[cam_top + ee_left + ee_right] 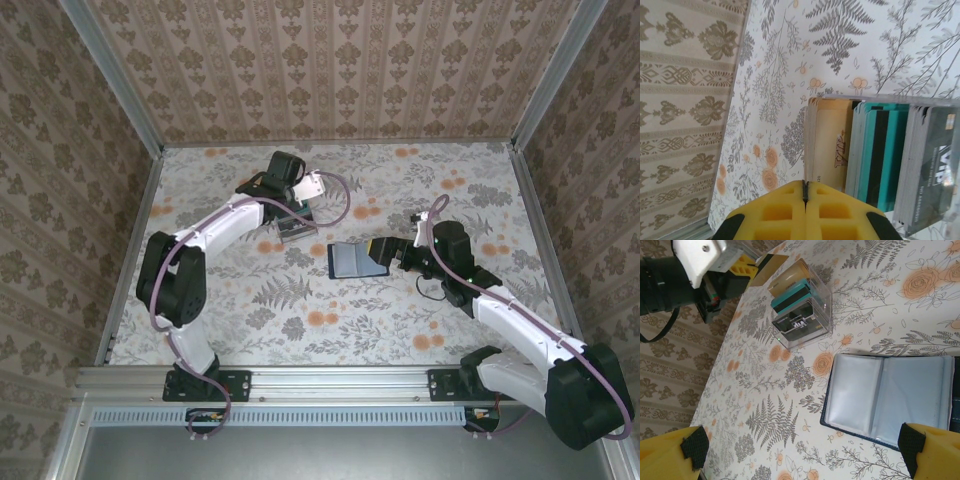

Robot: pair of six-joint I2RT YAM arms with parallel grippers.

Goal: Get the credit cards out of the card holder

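Card holder (352, 260): dark navy wallet, lying open and flat mid-table, long axis running 9 to 3 in the top view; blue-grey pockets look empty where visible. Sits just at 9 o'clock of the right gripper (802, 447), jaws spread wide, nothing between them; right arm the nearer. Left gripper (805, 192), at the holder's 11 o'clock, clamped on a tan card (769, 267) above the clear rack (820, 315) of tan, teal and dark credit cards (792, 295)

Left arm (215, 225) stretched far, right arm (520, 325) folded low.
The left gripper (806, 195) is pressed tight, fingers pinching a tan card (769, 267). The right gripper (802, 442) gapes wide, pointing left across the table with its elbow bent.
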